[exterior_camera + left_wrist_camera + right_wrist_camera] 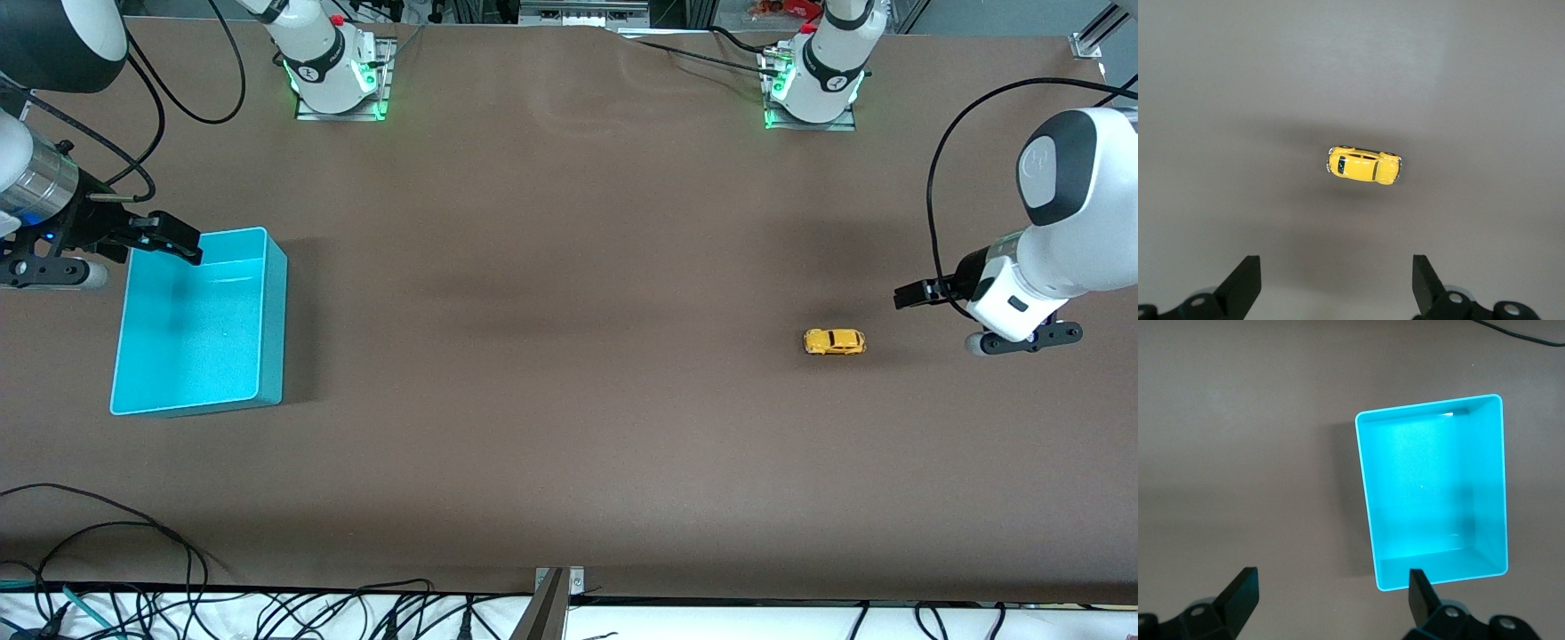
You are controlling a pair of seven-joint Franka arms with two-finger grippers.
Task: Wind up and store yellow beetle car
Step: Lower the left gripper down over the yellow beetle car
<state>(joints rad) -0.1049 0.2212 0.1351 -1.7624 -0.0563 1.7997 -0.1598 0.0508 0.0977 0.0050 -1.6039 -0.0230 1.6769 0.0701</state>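
- Nearest the front camera along the table edge we see a tangle of loose cables (133,604), which play no part in the work

- Next we meet the yellow beetle car (835,341), standing on its wheels on the bare brown table (569,400) toward the left arm's end, untouched and well apart from the bin

- The left gripper (916,294) hangs over the table just beside the car, toward the left arm's end; its jaws stand wide apart and hold nothing

- The teal bin (276,302) sits toward the right arm's end; its nearest wall reaches a little nearer the front camera than the car and it runs farther back, and we see nothing in it

- The right gripper (169,238) hovers over the bin's farther corner, jaws spread and empty; we judge this arm to be waiting

- We judge the task barely begun: the car is not grasped, we see no sign of winding, and it is not stored; gripping, winding and carrying it to the bin all seem left to do

- The left wrist view alone shows the car (1363,165) closely, with dark windows and chrome ends, lying crosswise ahead of the open fingertips (1245,283)

- The right wrist view alone looks straight down into the bin (1365,487) and confirms its bare floor; only the front view shows car and bin together

- Farthest off, the two arm bases stand along the table's top edge
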